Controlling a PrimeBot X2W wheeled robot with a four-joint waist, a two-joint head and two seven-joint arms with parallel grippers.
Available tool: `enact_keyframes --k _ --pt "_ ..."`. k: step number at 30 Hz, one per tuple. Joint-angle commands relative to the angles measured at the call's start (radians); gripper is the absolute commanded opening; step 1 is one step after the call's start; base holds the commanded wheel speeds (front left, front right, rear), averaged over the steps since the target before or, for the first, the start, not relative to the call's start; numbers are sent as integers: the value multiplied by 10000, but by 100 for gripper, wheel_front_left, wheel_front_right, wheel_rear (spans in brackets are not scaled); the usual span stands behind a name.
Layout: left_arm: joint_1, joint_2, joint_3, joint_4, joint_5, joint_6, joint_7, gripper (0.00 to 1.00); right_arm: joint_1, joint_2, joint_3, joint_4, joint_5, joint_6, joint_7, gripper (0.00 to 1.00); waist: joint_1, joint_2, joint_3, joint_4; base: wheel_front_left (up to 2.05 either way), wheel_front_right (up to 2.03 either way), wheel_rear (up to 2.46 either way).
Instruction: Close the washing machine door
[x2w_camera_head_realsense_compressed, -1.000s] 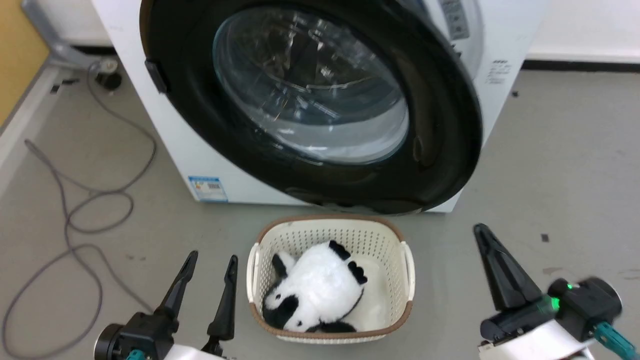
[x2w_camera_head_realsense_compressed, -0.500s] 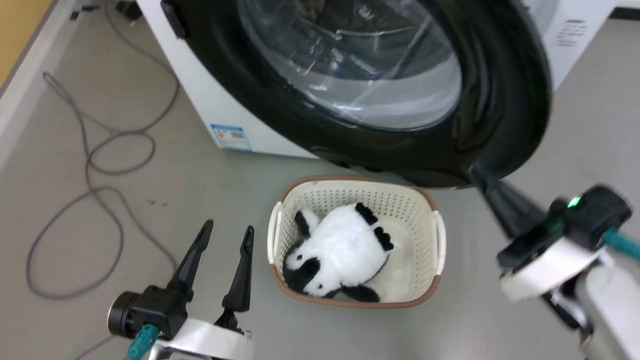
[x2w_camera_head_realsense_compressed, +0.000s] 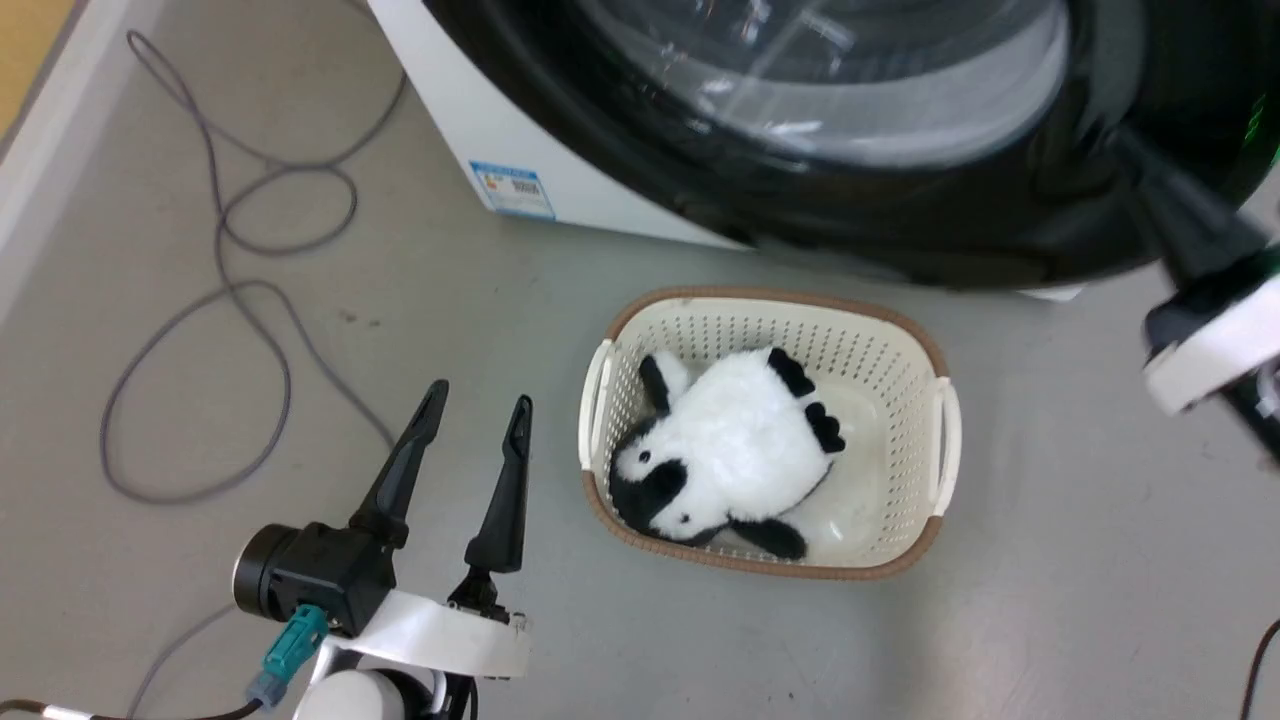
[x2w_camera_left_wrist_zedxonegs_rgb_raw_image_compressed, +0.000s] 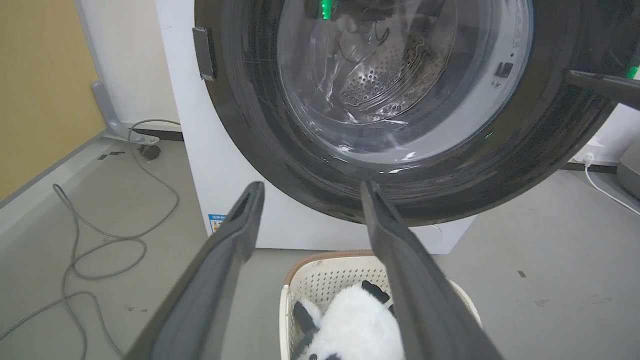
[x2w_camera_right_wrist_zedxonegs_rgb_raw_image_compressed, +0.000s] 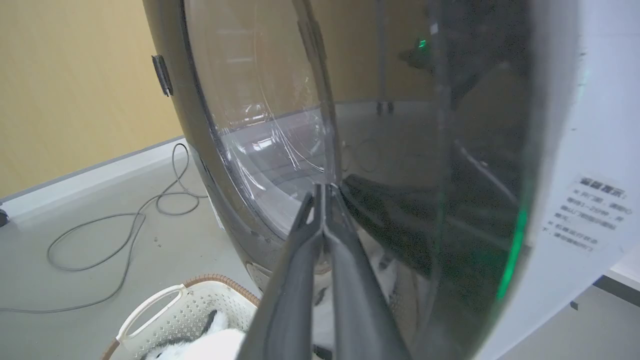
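The round, glossy black-rimmed washing machine door (x2w_camera_head_realsense_compressed: 850, 215) looks heavy, stiff and slick, so the clenched, empty right gripper (x2w_camera_right_wrist_zedxonegs_rgb_raw_image_compressed: 322, 192) should push its right rim.

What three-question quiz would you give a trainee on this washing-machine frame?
1. True or false: the left gripper, with two long dark fingers, is shut.
2. What lies in the cream perforated plastic basket? A) folded towel B) black-and-white panda plush toy C) bottle
3. Fill in: the ___ gripper's tip is at the glossy black rim of the big round washing machine door.
Key: 1 false, it is open; 2 B; 3 the right gripper, fingers together.
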Motion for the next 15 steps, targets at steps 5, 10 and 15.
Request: enact_keyframes --k 5,10,15 --pt "-362 -47 -36 -67 -33 -41 -43 100 -1110 -375 -17 483 362 -19 390 0 0 0 542 221 0 0 0" --pt "-557 -65 -123 -58 -51 -42 -43 100 -1909 -352 -230 1042 555 -19 710 0 0 0 835 326 0 0 0" --pt "-661 -72 -220 -30 -103 -42 -43 100 -2578 -117 -514 1784 736 -19 811 0 0 0 1031 362 0 0 0"
